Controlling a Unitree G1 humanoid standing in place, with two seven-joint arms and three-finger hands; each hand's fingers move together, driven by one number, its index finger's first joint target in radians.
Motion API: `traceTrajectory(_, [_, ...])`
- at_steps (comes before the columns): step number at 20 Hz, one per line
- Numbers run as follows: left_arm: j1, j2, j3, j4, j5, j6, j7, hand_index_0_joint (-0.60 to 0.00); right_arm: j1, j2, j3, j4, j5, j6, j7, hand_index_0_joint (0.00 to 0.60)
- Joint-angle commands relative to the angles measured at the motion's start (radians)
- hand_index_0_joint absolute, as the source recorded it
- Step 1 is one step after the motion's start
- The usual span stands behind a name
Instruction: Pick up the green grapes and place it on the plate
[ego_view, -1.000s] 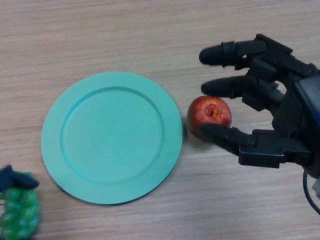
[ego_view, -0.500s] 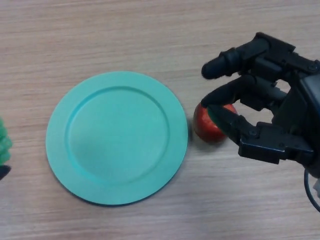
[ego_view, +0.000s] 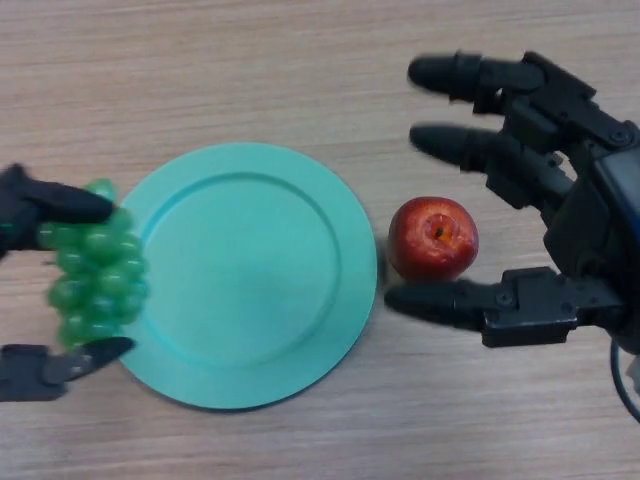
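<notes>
A bunch of green grapes hangs over the left rim of the round teal plate. My left hand comes in at the left edge and pinches the bunch between a finger above and the thumb below. My right hand is at the right, open, its fingers spread wide, well above a red apple without touching it.
The red apple lies on the wooden table just right of the plate. Bare wood stretches across the far side and along the near edge.
The left hand has carried the grapes up and right, from the left edge to over the plate's left rim. The right hand's fingers have spread away from the apple.
</notes>
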Motion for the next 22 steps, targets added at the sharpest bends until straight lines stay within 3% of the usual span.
traceTrajectory(1, [-0.014, 0.032, 0.046, -0.043, -0.031, -0.123, 0.028, -0.302, -0.02, -0.008, -0.089, -0.05, -0.045, -0.15, 0.009, 0.0])
traceTrajectory(2, [-0.01, 0.035, 0.038, -0.03, -0.019, -0.12, 0.034, -0.15, -0.018, 0.003, -0.089, -0.05, -0.059, -0.149, 0.022, 0.0])
traceTrajectory(3, [-0.008, 0.039, 0.032, -0.017, -0.008, -0.12, 0.039, -0.052, -0.016, 0.012, -0.088, -0.05, -0.072, -0.149, 0.033, 0.0])
traceTrajectory(4, [-0.006, 0.041, 0.031, -0.009, 0.005, -0.116, 0.043, 0.0, -0.014, 0.021, -0.084, -0.05, -0.088, -0.147, 0.044, 0.0])
traceTrajectory(9, [-0.022, 0.046, 0.077, -0.08, -0.055, -0.051, 0.026, 0.0, -0.012, 0.022, -0.059, -0.05, -0.12, -0.151, 0.06, 0.0])
traceTrajectory(12, [-0.078, 0.058, 0.122, -0.213, -0.225, 0.156, 0.018, 0.0, -0.042, 0.005, -0.05, -0.05, -0.115, -0.143, 0.068, 0.0])
traceTrajectory(14, [-0.123, 0.056, 0.192, -0.247, -0.416, 0.205, 0.078, 0.0, -0.055, 0.006, -0.052, -0.05, -0.103, -0.143, 0.06, 0.0])
traceTrajectory(17, [-0.097, 0.056, 0.251, -0.224, -0.579, 0.124, 0.135, 0.0, -0.066, -0.009, -0.068, -0.05, -0.068, -0.151, 0.045, 0.0])
traceTrajectory(18, [-0.076, 0.049, 0.252, -0.207, -0.637, 0.09, 0.149, 0.0, -0.068, -0.029, -0.072, -0.05, -0.045, -0.174, 0.028, 0.0])
traceTrajectory(22, [-0.056, 0.078, 0.219, -0.179, -0.672, 0.079, 0.142, 0.0, -0.054, -0.084, -0.06, -0.05, -0.066, -0.249, 0.031, 0.0])
